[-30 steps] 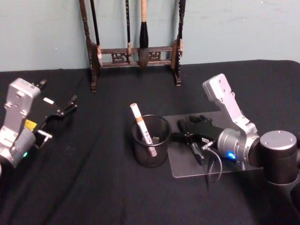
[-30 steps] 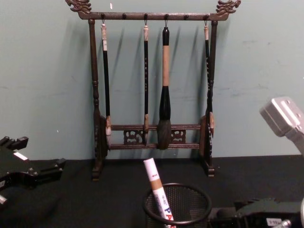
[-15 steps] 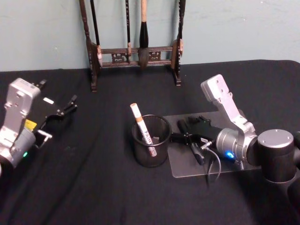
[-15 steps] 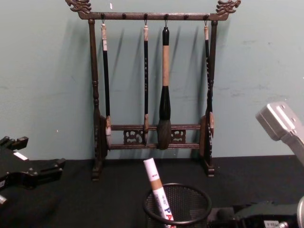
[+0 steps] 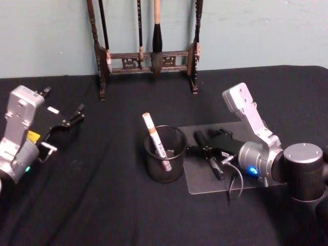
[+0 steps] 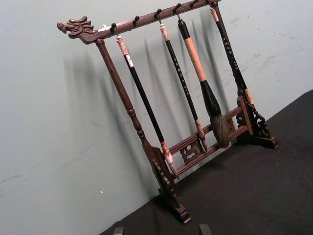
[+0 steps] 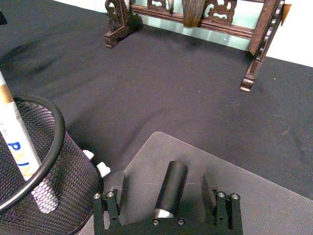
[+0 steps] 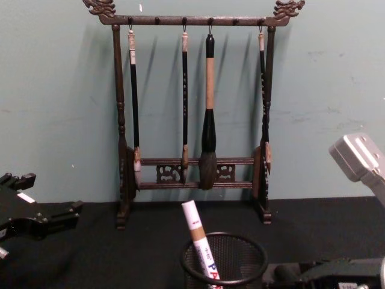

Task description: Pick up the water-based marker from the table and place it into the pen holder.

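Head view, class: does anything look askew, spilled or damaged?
Nothing stands out. The marker leans inside the upright pen holder; the right tool is open beside it; the left tool hangs far left.

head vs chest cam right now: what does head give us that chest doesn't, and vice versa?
Head view adds: the grey mat under the open right claw, and the pen holder's base on the black table. Chest view adds: the top rail of the brush rack, with dragon ends and hooks. Both: the marker leaning inside the pen holder, the rack's lower rails, and the open left claw at the left.
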Controlling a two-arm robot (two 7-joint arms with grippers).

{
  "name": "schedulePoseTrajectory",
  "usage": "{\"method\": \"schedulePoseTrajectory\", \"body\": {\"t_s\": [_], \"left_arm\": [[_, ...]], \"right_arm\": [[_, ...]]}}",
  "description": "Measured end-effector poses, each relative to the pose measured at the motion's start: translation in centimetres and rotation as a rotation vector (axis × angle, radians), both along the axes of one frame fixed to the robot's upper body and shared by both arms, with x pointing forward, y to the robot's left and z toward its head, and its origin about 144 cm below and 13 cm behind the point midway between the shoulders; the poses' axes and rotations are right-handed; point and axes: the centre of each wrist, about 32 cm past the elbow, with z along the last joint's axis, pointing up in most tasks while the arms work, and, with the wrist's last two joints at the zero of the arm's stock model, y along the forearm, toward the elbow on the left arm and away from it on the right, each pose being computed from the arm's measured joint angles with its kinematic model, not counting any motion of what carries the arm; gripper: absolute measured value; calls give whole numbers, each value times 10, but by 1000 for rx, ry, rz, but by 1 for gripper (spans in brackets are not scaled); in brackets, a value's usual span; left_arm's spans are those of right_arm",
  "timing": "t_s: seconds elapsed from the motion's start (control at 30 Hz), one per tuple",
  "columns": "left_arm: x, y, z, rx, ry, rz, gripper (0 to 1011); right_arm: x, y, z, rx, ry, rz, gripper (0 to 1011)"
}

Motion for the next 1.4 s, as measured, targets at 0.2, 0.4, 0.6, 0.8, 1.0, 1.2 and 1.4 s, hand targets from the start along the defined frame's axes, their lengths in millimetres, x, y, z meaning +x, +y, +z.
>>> {"method": "schedulePoseTrajectory", "body": {"t_s": [0.2, 0.4, 0.6, 0.8, 1.0, 1.2, 1.4], "left_arm": [[0, 0, 0, 0, 0, 0, 1001], [0, 0, 0, 0, 0, 0, 1001], [0, 0, 0, 0, 0, 0, 1001], [0, 0, 0, 0, 0, 0, 1001], [0, 0, 0, 0, 0, 0, 1001], [0, 0, 0, 0, 0, 0, 1001], [0, 0, 0, 0, 0, 0, 1001]], "right_arm": [[0, -1, -1, 3, 3, 0, 1002], [-1, -1, -3, 7, 6, 4, 1002], [-1, -2, -4, 9, 6, 5, 1002], [-2, -1, -4, 4, 3, 6, 1002], [-2, -1, -5, -5, -3, 7, 1003], [-2, -1, -5, -11, -4, 8, 1002], [-2, 0, -6, -13, -3, 8, 1002]]}}
